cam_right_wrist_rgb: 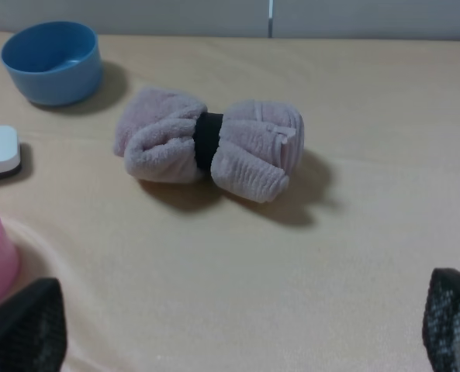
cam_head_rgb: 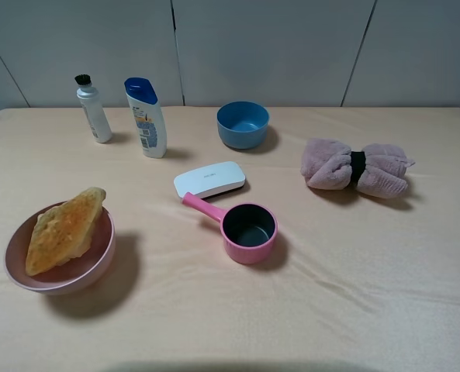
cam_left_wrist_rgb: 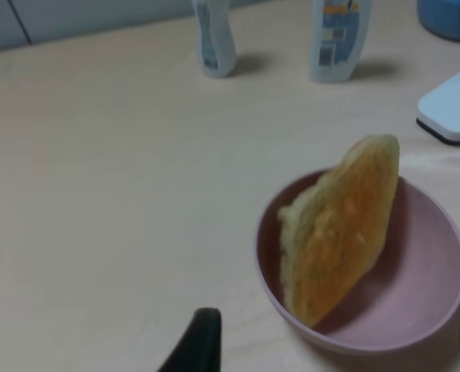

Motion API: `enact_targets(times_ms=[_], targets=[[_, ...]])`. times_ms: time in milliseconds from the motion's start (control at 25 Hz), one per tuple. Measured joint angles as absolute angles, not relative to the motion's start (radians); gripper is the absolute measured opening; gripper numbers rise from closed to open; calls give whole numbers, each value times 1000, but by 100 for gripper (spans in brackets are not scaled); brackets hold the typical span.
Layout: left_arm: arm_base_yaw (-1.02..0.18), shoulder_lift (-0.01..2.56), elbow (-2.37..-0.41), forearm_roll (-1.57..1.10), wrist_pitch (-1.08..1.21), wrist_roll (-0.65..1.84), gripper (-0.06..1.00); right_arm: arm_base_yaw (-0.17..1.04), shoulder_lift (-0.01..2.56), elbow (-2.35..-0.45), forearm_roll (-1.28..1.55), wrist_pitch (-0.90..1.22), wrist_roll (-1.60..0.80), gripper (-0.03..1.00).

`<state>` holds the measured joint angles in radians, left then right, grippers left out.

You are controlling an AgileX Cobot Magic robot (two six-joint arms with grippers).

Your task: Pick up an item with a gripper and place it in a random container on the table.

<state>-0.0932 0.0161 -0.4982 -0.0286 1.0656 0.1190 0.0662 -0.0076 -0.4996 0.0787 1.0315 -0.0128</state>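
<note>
The golden-brown croissant (cam_head_rgb: pixel 63 229) leans inside the large pale-pink bowl (cam_head_rgb: pixel 105 256) at the front left of the beige table (cam_head_rgb: pixel 354 294); one tapered end sticks up over the rim. In the left wrist view the croissant (cam_left_wrist_rgb: pixel 338 232) rests against the wall of the bowl (cam_left_wrist_rgb: pixel 431 263), and only one black finger (cam_left_wrist_rgb: pixel 201 341) of my left gripper shows, apart from the bowl with nothing held. My right gripper (cam_right_wrist_rgb: pixel 237 329) stands open, its two fingertips wide apart above bare cloth, short of the towel. Neither arm appears in the exterior view.
A pink saucepan (cam_head_rgb: pixel 249 230) sits mid-table with a white oblong case (cam_head_rgb: pixel 210 179) behind it. A small blue bowl (cam_head_rgb: pixel 243 124), a shampoo bottle (cam_head_rgb: pixel 146 116) and a smaller bottle (cam_head_rgb: pixel 94 108) stand at the back. A rolled pink towel (cam_head_rgb: pixel 357 168) lies at the right.
</note>
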Motion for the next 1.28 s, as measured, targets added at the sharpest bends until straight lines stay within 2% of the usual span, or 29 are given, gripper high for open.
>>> enact_targets(times_ms=[240, 1280], targets=[[-58, -7, -492, -44, 1062, 115, 94, 66, -8, -500, 79, 1032, -13, 69], [-58, -7, -492, -43, 1062, 107, 94, 66, -8, -500, 79, 1032, -13, 69]])
